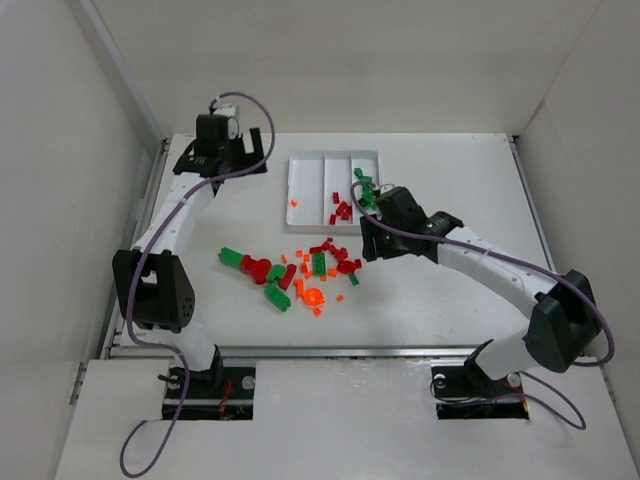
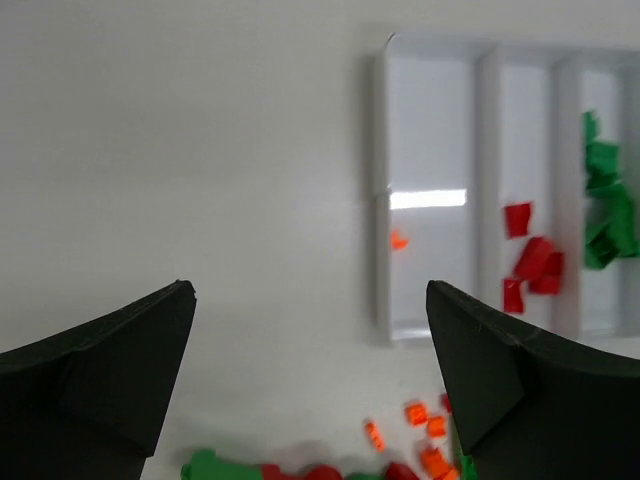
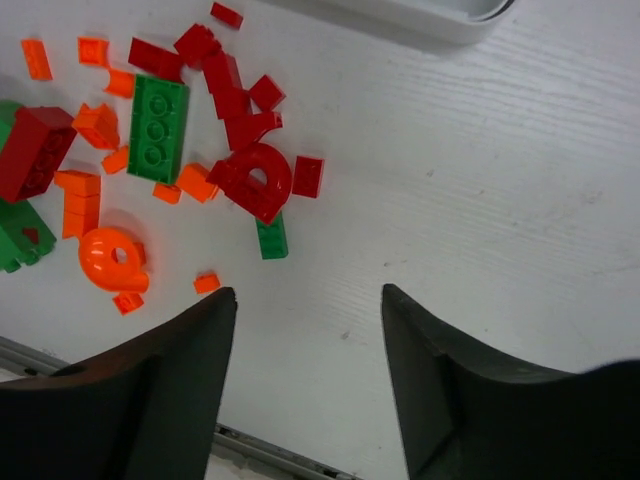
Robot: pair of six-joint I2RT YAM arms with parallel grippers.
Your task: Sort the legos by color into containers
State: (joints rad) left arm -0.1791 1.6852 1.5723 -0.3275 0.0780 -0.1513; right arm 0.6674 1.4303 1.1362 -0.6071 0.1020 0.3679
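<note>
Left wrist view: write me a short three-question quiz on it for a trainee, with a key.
1. True or false: the middle compartment of the tray holds green legos.
2. How many pieces lie in the left compartment? A none, B one, C five.
3. Fill in: the left gripper stands ____, with nothing between its fingers.
Key: 1 false, it holds red legos; 2 B, a single orange lego; 3 open.
</note>
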